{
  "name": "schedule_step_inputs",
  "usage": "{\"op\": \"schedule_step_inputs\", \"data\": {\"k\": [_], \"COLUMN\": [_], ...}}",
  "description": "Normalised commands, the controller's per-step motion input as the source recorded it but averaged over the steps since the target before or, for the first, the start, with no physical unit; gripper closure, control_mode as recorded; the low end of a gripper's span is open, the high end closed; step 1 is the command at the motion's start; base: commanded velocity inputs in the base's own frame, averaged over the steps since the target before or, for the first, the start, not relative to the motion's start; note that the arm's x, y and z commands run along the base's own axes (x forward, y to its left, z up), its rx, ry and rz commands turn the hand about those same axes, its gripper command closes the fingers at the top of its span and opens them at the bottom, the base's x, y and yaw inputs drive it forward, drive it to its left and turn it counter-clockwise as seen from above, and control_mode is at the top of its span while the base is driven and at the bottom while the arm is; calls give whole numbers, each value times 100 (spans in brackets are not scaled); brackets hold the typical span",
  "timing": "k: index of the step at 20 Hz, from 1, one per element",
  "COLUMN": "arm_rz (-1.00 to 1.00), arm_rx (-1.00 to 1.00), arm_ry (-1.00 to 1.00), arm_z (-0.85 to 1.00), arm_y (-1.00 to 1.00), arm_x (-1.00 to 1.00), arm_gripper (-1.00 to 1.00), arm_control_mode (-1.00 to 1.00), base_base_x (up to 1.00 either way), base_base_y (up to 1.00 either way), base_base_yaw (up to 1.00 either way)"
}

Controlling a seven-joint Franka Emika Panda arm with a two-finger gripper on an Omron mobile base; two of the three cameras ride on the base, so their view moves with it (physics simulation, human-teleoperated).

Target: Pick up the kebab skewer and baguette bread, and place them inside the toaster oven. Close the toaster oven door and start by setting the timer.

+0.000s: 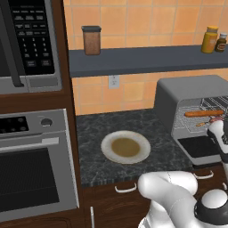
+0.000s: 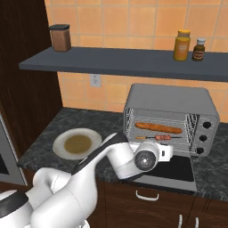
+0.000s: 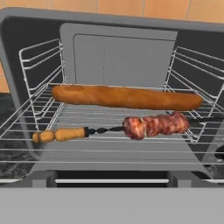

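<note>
Hand view: baguette bread (image 3: 127,97) and kebab skewer (image 3: 131,127) lie side by side on the wire rack (image 3: 39,131) inside the toaster oven (image 2: 171,116), skewer nearer the front edge. The toaster oven door (image 2: 171,171) hangs open and flat; judged stiff, light, hinged at the bottom, best lifted by its far free edge. The gripper (image 2: 167,152) sits just above the door, fingers spread, holding nothing. An empty plate (image 1: 125,147) rests mid-worktop, by the built-in oven (image 1: 33,164).
</note>
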Motion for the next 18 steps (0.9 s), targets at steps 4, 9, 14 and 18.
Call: {"op": "schedule_step_inputs", "data": {"k": [4,9,14,18], "arm_rz": [0,0,0,0], "arm_rx": [0,0,0,0], "arm_ry": [0,0,0,0], "arm_z": [-5,-11,-2,-4], "arm_y": [0,0,0,0], "arm_x": [16,0,0,0], "arm_gripper": [-100,-100,-100,-100], "arm_control_mode": [-100,-100,-100,-100], "base_base_x": [0,0,0,0], "base_base_y": [0,0,0,0], "base_base_yaw": [0,0,0,0]}}
